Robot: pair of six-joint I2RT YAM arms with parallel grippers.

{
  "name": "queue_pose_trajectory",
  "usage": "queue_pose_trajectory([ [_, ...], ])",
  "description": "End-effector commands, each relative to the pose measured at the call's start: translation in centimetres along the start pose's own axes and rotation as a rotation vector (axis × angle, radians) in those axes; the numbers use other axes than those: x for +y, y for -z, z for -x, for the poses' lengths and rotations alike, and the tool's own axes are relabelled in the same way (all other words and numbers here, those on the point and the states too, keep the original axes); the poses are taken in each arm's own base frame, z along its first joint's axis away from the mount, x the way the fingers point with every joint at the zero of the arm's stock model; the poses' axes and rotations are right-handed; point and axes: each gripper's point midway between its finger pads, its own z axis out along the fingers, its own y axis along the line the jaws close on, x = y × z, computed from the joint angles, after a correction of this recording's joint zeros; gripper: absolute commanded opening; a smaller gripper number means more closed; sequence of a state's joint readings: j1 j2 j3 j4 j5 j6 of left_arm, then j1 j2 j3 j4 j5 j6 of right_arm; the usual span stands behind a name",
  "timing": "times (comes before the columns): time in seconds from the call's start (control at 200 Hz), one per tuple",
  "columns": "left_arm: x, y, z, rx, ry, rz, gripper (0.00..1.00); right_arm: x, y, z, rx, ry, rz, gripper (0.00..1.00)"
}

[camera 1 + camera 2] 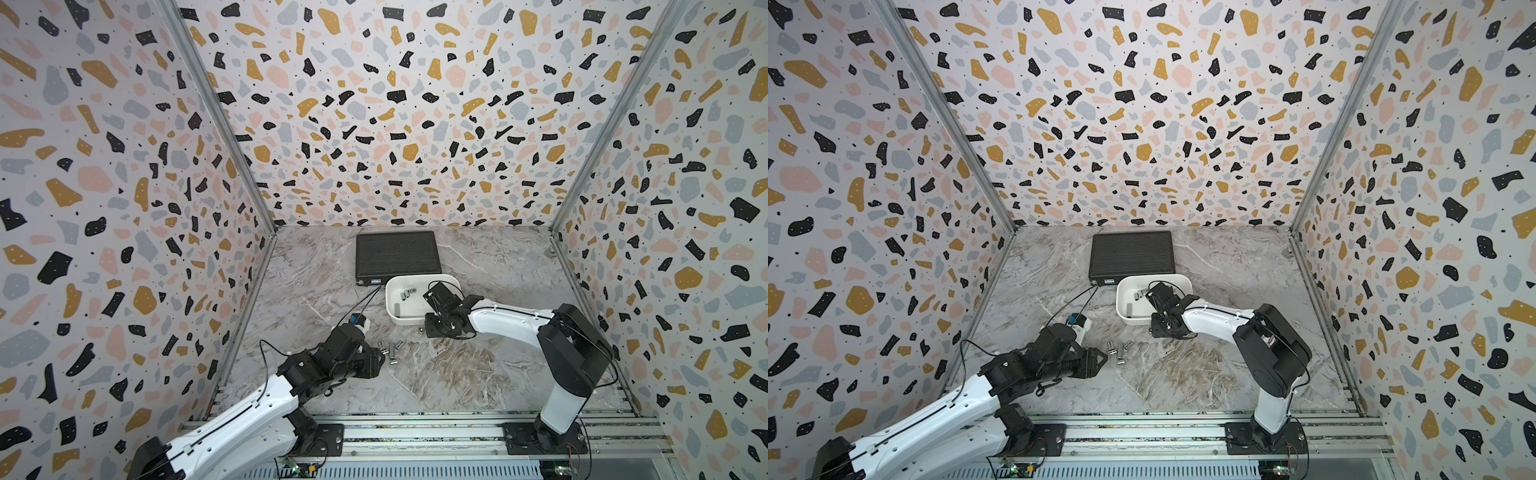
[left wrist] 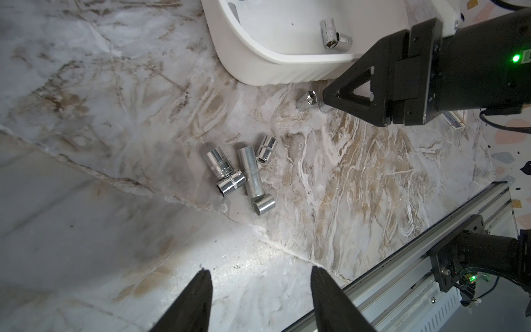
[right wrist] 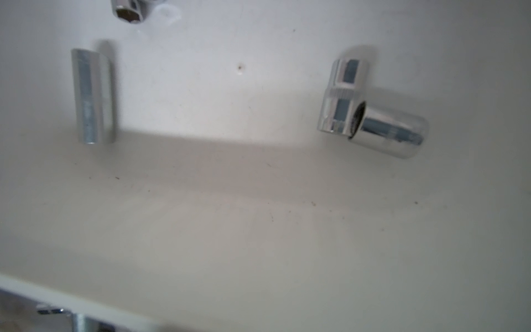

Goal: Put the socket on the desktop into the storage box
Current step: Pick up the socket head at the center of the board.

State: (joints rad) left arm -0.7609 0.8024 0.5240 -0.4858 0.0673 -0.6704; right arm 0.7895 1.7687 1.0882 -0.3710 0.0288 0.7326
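Your left end effector [image 2: 260, 287] hangs half open and empty; how wide the right end effector [image 1: 429, 328] stands, you cannot tell. The sockets [image 2: 247, 175] lie clustered on the worktop [image 2: 86, 115] at 7 o'clock from the storage box [image 2: 247, 57]. They look hard and slick, and likely to roll. Pinch one across its barrel.

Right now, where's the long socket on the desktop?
In the left wrist view the long socket lies flat on the desktop amid four shorter sockets, between the left tool and the box.
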Motion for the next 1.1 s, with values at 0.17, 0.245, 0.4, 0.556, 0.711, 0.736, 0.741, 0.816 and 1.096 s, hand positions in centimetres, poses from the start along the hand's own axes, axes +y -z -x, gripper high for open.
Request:
queue_pose_trajectory([
  [0.17,-0.1,-0.2,0.3,-0.024,0.001,-0.004,0.59,-0.1,-0.1,0.1,0.008,-0.003,-0.05,0.41],
  [0.245,-0.1,-0.2,0.3,-0.024,0.001,-0.003,0.58,0.0,-0.2,0.1,0.011,-0.004,-0.051,0.39],
  [0.4,0.0,-0.2,0.3,-0.024,0.001,0.0,0.58,-0.1,-0.5,-0.3,0.022,0.001,-0.058,0.37],
  [0.556,0.0,-0.2,0.4,-0.025,0.004,0.003,0.58,0.0,-0.7,-0.4,0.027,0.005,-0.057,0.28],
  [0.711,0.0,-0.2,0.4,-0.024,0.001,0.004,0.58,0.1,-0.6,-0.4,0.025,0.015,-0.053,0.2],
  [0.736,0.0,-0.2,0.3,-0.024,0.001,0.004,0.58,0.1,-0.6,-0.4,0.025,0.016,-0.053,0.19],
  [0.741,0.0,-0.2,0.4,-0.024,0.001,0.003,0.58,0.1,-0.6,-0.4,0.026,0.017,-0.053,0.19],
  [0.816,0.0,-0.2,0.4,-0.024,0.001,0.004,0.58,0.1,-0.4,-0.3,0.023,0.018,-0.053,0.17],
  [1.096,-0.3,-0.3,0.7,-0.023,-0.005,0.0,0.58,0.3,1.1,-0.1,0.002,0.031,-0.033,0.14],
])
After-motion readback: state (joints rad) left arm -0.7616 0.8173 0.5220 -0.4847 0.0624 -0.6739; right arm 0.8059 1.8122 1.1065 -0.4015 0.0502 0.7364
